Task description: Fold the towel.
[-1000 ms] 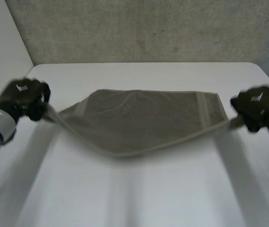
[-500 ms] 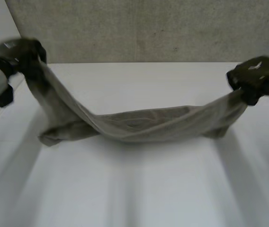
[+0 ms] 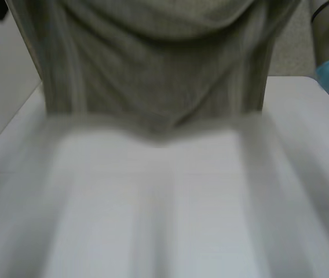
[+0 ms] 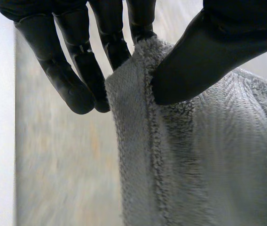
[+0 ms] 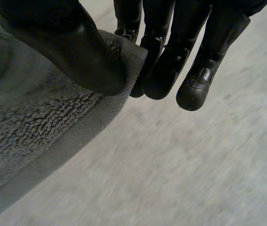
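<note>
I pinch towel [image 3: 153, 69] corners in left robot hand [image 4: 204, 56] and right robot hand [image 5: 77, 52], letting it hang spread over the tabletop [image 3: 153, 202].

One towel [image 3: 153, 69], one table [image 3: 153, 202], two hands: left hand [image 4: 208, 52], right hand [image 5: 72, 42].

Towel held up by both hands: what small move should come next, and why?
Probably lower both hands together until the towel lays its bottom edge on the table. It hangs spread between the left hand and the right hand, each pinching a corner between thumb and fingers.
</note>
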Controlling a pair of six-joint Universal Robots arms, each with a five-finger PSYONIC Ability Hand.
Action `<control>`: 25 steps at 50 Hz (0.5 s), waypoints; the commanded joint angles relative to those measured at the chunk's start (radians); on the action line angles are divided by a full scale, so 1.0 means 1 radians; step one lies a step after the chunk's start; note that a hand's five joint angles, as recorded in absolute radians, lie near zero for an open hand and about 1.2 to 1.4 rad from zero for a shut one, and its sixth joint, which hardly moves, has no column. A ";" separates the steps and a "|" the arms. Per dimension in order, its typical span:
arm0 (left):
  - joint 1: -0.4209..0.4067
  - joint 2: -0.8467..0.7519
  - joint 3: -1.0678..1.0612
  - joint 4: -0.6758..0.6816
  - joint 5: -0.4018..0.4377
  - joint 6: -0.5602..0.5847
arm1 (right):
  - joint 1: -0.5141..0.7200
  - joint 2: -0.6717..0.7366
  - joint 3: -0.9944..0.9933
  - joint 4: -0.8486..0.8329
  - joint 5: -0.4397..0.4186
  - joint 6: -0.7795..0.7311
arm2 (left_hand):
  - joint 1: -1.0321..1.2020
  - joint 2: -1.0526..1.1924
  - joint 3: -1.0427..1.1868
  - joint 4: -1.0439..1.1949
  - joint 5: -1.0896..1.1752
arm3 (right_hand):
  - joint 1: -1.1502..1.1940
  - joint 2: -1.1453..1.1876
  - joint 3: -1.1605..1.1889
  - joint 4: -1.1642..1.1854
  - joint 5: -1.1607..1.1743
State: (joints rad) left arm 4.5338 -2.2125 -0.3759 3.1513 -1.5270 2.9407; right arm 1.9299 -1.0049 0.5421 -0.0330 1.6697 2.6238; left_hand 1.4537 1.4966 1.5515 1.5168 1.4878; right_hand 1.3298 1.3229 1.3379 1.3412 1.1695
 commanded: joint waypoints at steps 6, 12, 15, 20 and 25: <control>0.019 -0.019 -0.246 -0.039 0.090 0.000 | -0.012 -0.084 0.280 0.178 -0.157 0.001 | -0.057 -0.100 -0.155 -0.121 -0.266 | 0.066 0.073 0.058 0.055 0.052; 0.025 -0.007 -0.611 0.080 0.148 0.130 | -0.026 -0.070 0.471 0.191 -0.192 -0.060 | -0.057 -0.100 -0.155 -0.121 -0.266 | 0.066 0.073 0.058 0.055 0.052; 0.030 0.019 -0.780 0.162 0.180 0.202 | -0.054 -0.072 0.580 0.177 -0.192 -0.093 | -0.057 -0.100 -0.155 -0.121 -0.266 | 0.066 0.073 0.058 0.055 0.052; 0.043 0.083 -0.973 0.237 0.215 0.287 | -0.077 -0.107 0.711 0.147 -0.203 -0.114 | -0.057 -0.100 -0.155 -0.121 -0.266 | 0.066 0.073 0.058 0.055 0.052; 0.086 0.167 -1.095 0.245 0.241 0.305 | -0.142 -0.249 0.840 0.142 -0.234 -0.111 | -0.057 -0.100 -0.155 -0.121 -0.266 | 0.066 0.073 0.058 0.055 0.052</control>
State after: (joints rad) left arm 4.5766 -2.1458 -1.3033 3.3625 -1.3202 3.2042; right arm 1.8582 -1.1109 1.2225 0.1292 1.4646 2.5163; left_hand 1.4537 1.4966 1.5519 1.5168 1.4969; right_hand 1.3299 1.3229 1.3379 1.3412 1.1732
